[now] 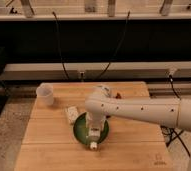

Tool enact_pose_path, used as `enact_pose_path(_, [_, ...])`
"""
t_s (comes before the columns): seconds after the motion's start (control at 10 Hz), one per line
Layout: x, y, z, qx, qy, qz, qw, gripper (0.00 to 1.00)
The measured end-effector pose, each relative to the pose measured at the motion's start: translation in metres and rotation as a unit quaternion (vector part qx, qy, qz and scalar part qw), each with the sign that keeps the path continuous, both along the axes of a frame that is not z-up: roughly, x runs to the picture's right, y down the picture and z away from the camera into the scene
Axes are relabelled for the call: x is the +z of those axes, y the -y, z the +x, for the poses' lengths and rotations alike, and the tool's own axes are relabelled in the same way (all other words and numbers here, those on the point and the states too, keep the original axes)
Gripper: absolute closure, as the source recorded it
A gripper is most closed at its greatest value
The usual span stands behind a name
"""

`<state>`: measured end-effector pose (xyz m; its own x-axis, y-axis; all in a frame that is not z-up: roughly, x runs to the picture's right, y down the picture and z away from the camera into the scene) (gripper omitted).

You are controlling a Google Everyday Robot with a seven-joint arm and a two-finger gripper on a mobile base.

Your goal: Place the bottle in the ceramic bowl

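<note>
The green ceramic bowl (80,129) sits on the wooden table (49,145), near its front middle. The white bottle (93,140) lies tilted in the bowl's front part, with its lower end poking over the near rim. My white arm reaches in from the right and bends down over the bowl. The gripper (94,131) points down into the bowl, right at the bottle's upper end and covering it. Whether it still grips the bottle does not show.
A white translucent cup (45,93) stands at the table's back left. A small white box (71,114) lies just left of the bowl. A small reddish thing (118,94) peeks out behind the arm. Black cables hang behind the table.
</note>
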<state>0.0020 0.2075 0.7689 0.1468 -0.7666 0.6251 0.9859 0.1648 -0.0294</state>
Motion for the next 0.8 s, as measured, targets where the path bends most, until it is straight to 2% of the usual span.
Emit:
enact_pose_path(0.1, [0.0019,-0.0014,-0.0007,0.000,-0.002,-0.001,1.0000,0.62])
enact_pose_path(0.2, [0.0028,-0.0018,-0.0010,0.000,-0.002,-0.001,1.0000,0.56])
enact_pose_path(0.4, [0.0044,-0.0042,-0.0008,-0.001,-0.005,-0.005,1.0000,0.32])
enact_pose_path(0.6, [0.0048,-0.0047,-0.0016,-0.001,-0.005,-0.006,1.0000,0.20])
enact_pose_path(0.8, [0.0048,-0.0051,-0.0024,0.000,-0.004,-0.007,1.0000,0.20])
